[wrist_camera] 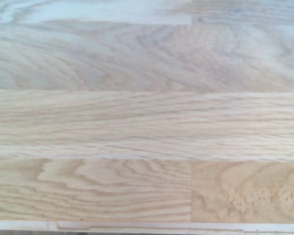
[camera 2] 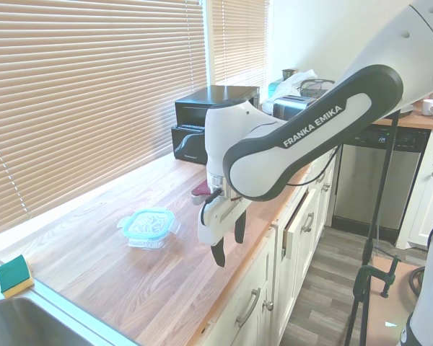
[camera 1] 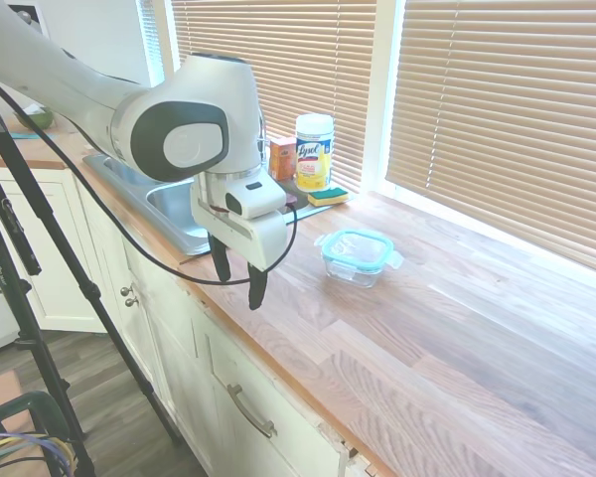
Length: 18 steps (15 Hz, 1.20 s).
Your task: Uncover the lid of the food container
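Countertop (camera 1: 447, 338) of wood planks fills the wrist view, nothing else there. Sink (camera 1: 174, 214) at 9 o'clock of the container. Lysol canister (camera 1: 314, 151) and sponge (camera 1: 328, 196) at 11 o'clock. Gripper (camera 1: 238, 276) hangs over the counter's front edge, fingers spread fully, empty, well apart from the food container (camera 1: 355, 266) at its 3 o'clock. Lid (camera 1: 355, 246) sits on the container, teal rim.

Arm (camera 1: 99, 99) bent; claw (camera 1: 238, 276) pointing down, fingers apart, empty.

Teal-rimmed clear lid (camera 1: 356, 245), wood-grain countertop (camera 1: 457, 328)
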Motion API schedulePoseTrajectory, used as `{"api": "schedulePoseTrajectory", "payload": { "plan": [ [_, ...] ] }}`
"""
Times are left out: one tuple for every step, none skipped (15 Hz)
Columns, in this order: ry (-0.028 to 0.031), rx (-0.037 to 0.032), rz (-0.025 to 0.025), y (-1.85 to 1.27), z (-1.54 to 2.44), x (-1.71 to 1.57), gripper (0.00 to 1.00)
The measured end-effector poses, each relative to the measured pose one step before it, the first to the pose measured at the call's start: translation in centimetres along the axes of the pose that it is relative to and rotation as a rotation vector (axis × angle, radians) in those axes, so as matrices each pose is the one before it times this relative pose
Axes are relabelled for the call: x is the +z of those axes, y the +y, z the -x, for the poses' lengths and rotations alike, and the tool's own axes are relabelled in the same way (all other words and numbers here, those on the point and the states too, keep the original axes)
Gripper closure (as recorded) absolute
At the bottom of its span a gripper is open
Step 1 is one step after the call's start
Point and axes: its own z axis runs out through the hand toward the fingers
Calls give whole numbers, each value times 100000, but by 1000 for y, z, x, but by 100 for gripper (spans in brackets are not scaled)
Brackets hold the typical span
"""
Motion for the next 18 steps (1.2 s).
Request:
{"api": "schedulePoseTrajectory", "payload": {
  "plan": [
    [-215,-100,-161,-2,-17,41,0],
    [88,-195,-548,-49,-63,-63,0],
    [792,220,-784,-167,-134,-203,0],
    [1285,186,-657,-336,-193,-377,0],
    [1674,175,-321,-573,-171,-530,0],
    [2366,185,-78,-825,-127,-568,0],
    [2488,385,100,-1018,-56,-499,0],
    [2170,56,238,-1118,-7,-376,0],
    [2080,-282,289,-1203,-1,-316,0],
    [2297,-935,195,-1182,-72,-358,0],
    [1856,-1141,244,-1291,2,-508,0],
    [1442,-1958,607,-1277,-2,-640,0],
    [1828,-2224,828,-1205,-79,-665,0],
    [1858,-2446,1132,-1243,-75,-541,0],
    [2027,-2147,793,-1221,-228,-441,0],
    [1744,-2141,860,-1191,-254,-226,0],
    [1269,-2056,1203,-1095,-236,30,0],
    [1634,-1894,1395,-976,-272,266,0]
  ]
}}
